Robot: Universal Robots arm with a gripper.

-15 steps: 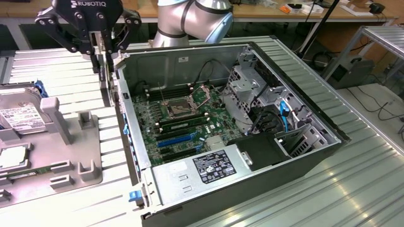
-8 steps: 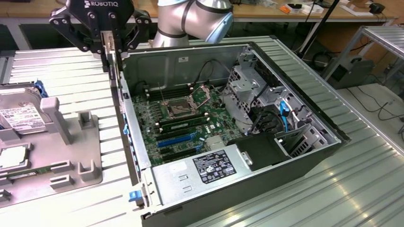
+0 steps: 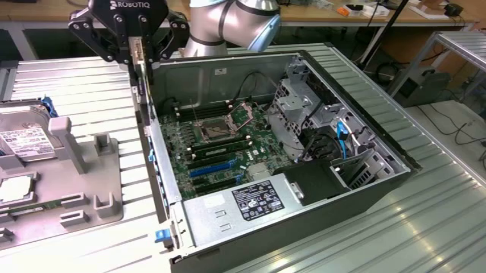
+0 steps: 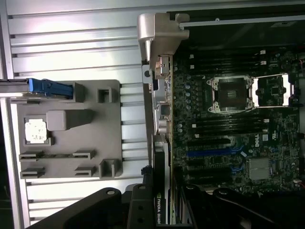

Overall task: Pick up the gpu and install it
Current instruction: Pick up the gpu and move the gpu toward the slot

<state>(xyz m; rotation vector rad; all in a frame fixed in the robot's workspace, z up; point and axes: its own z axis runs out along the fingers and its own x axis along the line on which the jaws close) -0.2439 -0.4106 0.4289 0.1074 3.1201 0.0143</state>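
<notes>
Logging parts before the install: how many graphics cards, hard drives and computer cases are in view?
gpu, held by the gripper: 1
hard drive: 1
computer case: 1
Total: 3

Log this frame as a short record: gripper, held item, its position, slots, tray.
gripper: black Robotiq gripper, shut on thin black gpu card with pale metal bracket
card position: on edge, over the open dark computer case wall at the exterior view's left
blue expansion slots: empty
grey moulded tray: holds silver hard drive with white label
</notes>
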